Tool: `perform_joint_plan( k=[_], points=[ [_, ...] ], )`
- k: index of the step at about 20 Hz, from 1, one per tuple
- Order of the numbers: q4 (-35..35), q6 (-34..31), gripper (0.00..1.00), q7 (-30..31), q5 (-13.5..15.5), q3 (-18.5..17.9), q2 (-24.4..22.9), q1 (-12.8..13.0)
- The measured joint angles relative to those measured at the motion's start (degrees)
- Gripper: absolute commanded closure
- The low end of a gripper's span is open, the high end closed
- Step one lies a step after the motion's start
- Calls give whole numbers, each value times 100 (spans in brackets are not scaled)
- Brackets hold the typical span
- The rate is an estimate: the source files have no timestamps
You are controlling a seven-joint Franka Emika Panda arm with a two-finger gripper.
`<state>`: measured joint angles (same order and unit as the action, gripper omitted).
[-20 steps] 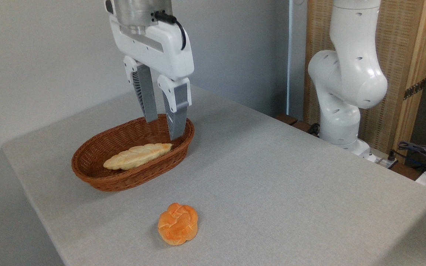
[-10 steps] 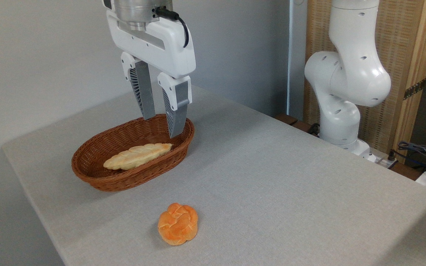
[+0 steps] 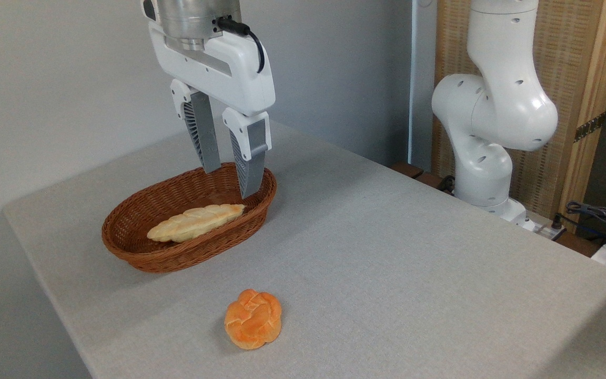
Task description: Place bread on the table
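The bread [image 3: 253, 319], a small round orange bun with a knotted top, lies on the light grey table [image 3: 387, 252] near its front edge. It is free of any grip. My gripper [image 3: 229, 181] hangs open and empty above the right end of the wicker basket, well behind and above the bun. Its two grey fingers [image 3: 250, 158] point straight down with a gap between them.
A brown oval wicker basket [image 3: 124, 245] stands at the left of the table and holds a long pale braided loaf [image 3: 195, 222]. The arm's white base [image 3: 487, 137] rises at the back right. Cables [image 3: 603, 216] lie beyond the right edge.
My gripper has stayed still over the basket's right end. The bun and the loaf have not moved.
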<state>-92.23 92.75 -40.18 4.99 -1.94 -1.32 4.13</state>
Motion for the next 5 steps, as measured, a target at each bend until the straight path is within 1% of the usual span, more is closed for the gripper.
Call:
perform_joint_plan(
  k=[5],
  points=[
    [-2, -2, 0, -1, 0, -9, 5, -24]
  ],
)
